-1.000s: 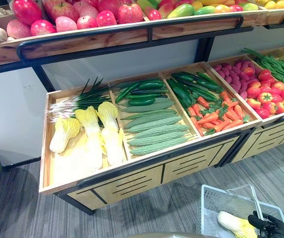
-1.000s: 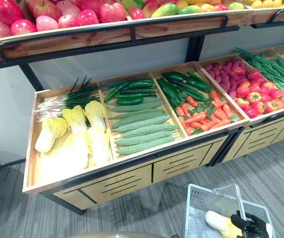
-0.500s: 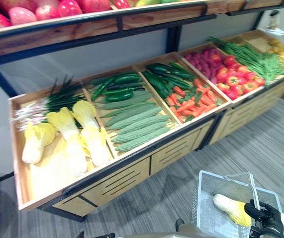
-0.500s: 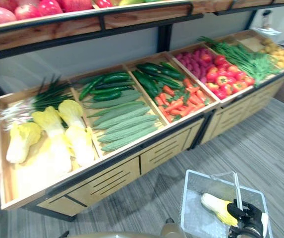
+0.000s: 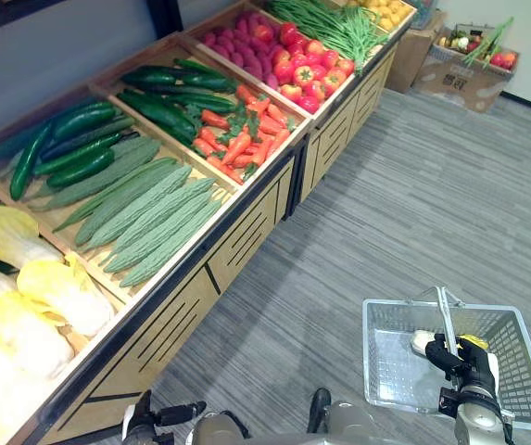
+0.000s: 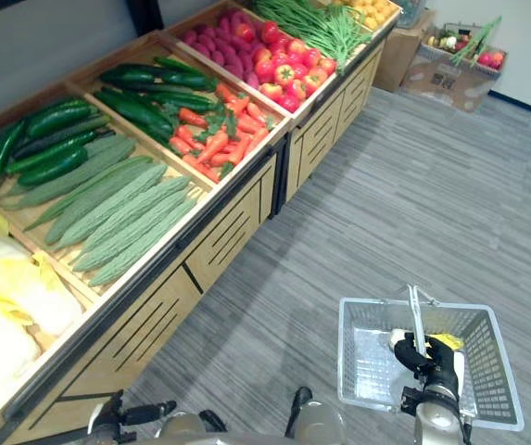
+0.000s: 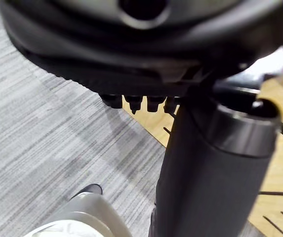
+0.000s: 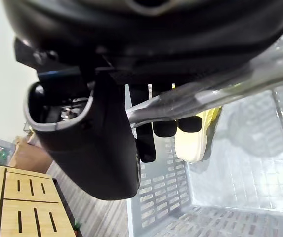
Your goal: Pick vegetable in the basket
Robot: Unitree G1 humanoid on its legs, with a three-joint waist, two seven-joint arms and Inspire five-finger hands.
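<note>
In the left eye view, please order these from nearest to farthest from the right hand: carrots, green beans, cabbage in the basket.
1. Cabbage, inside the basket that the right hand holds.
2. Carrots, in a crate on the stand, to the left.
3. Green beans, farther along the stand.

Bright, even overhead light is falling across the produce stand [image 5: 246, 236] and the grey carpet [image 5: 413, 185], leaving only soft shadows under the stand's front lip. The cucumbers [image 5: 158, 109] are catching small glints, while the napa cabbages [image 5: 56, 292] are bleaching toward white. Up close, the right hand [image 8: 97, 148] is sitting in deep shade against a glaring pale wall [image 8: 3, 74], the wire basket [image 8: 156, 207] and its handle [image 8: 240, 81] are shining, and the left hand [image 7: 131, 54] is looming dark.
</note>
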